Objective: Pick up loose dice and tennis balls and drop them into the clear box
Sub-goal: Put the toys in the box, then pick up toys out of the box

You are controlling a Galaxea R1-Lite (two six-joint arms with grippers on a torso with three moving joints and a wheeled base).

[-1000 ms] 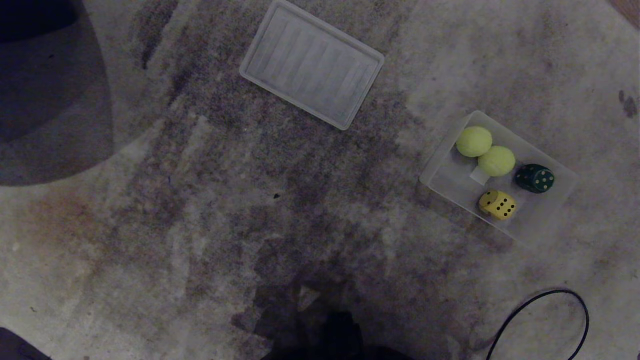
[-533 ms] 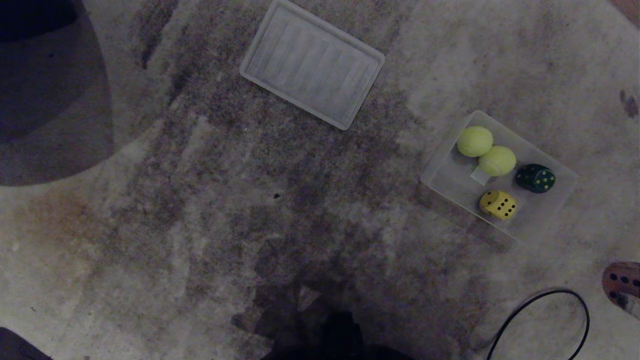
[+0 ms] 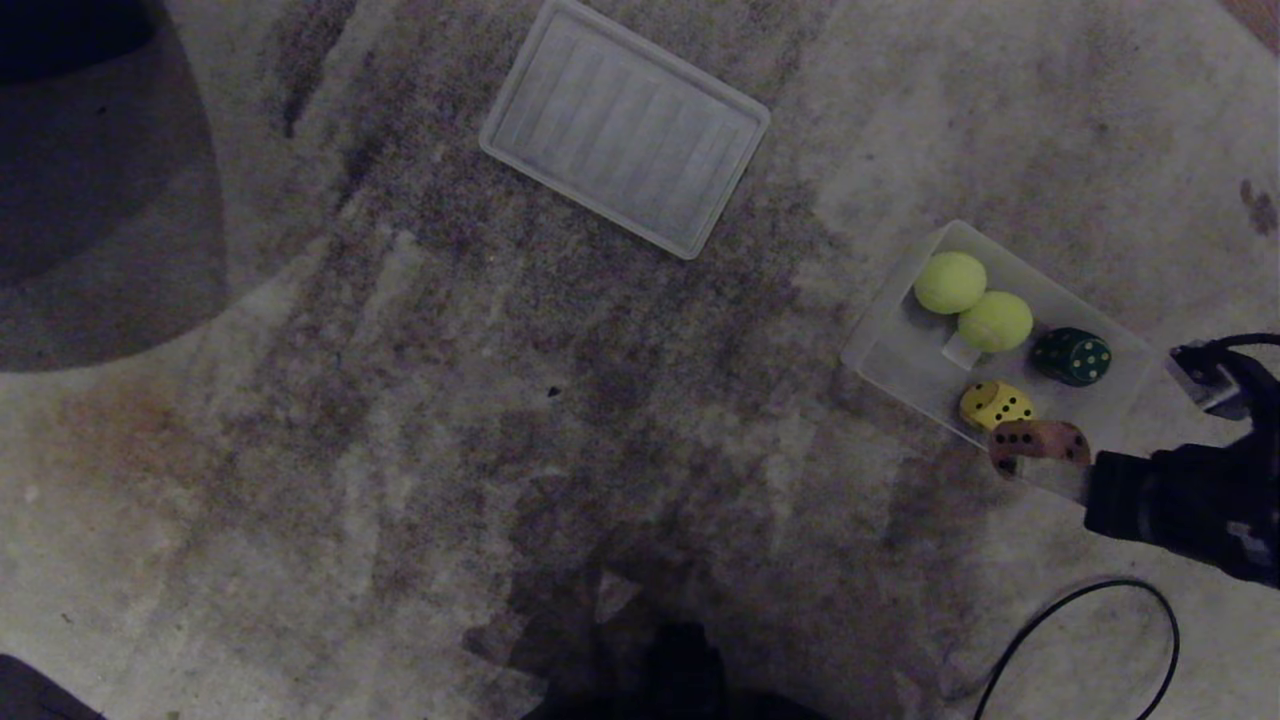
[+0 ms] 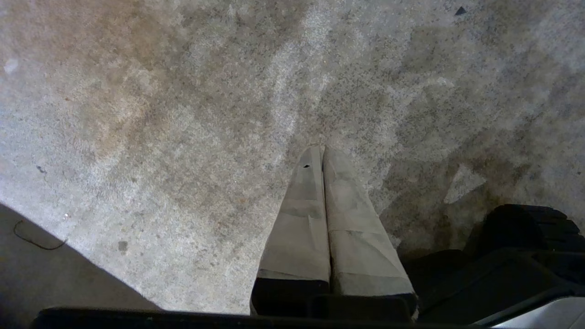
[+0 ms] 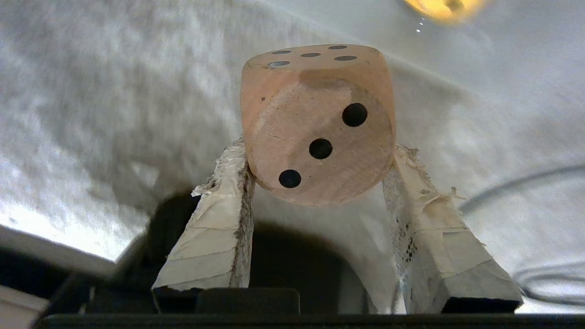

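On the carpet at the right stands the clear box (image 3: 890, 335). Inside it lie two tennis balls (image 3: 949, 282) (image 3: 995, 321), a dark green die (image 3: 1071, 356) and a yellow die (image 3: 995, 405). My right gripper (image 3: 1045, 460) reaches in from the right edge, shut on a pinkish-tan die (image 3: 1038, 441) with black pips, held over the box's near rim beside the yellow die. In the right wrist view the tan die (image 5: 320, 123) sits clamped between the taped fingers (image 5: 219, 219). My left gripper (image 4: 323, 151) hangs shut and empty over bare carpet.
The flat ribbed clear lid (image 3: 625, 125) lies on the carpet at the top centre. A black cable (image 3: 1080, 610) loops on the floor at the lower right. A dark round shape (image 3: 90, 180) fills the upper left corner.
My right arm has come in from the right edge with the tan die, moving left and down to the box's near rim. Nothing else has moved.
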